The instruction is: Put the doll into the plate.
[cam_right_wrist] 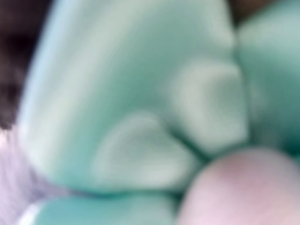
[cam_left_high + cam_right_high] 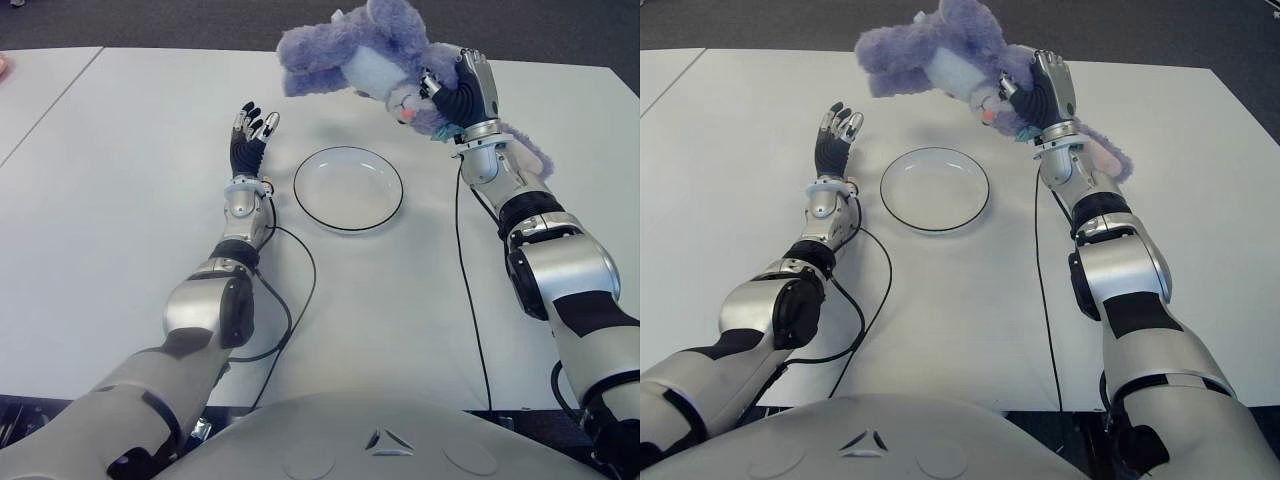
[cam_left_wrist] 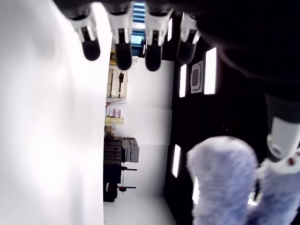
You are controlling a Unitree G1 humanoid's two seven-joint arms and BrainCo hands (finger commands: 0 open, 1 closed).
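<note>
A purple plush doll (image 2: 350,52) with a pale face hangs in the air behind the plate, and my right hand (image 2: 462,92) is shut on it from the right side. Its mint-green trim (image 1: 136,93) fills the right wrist view up close. The white plate (image 2: 348,188) with a dark rim sits on the white table (image 2: 120,200), below and in front of the doll. My left hand (image 2: 250,135) shows to the left of the plate with its fingers (image 3: 123,47) straight and spread, holding nothing. The doll's fur (image 3: 225,183) also shows in the left wrist view.
Black cables (image 2: 290,300) run over the table from both arms toward the front edge. A second white table (image 2: 30,90) adjoins on the left across a seam. Dark floor lies beyond the far edge.
</note>
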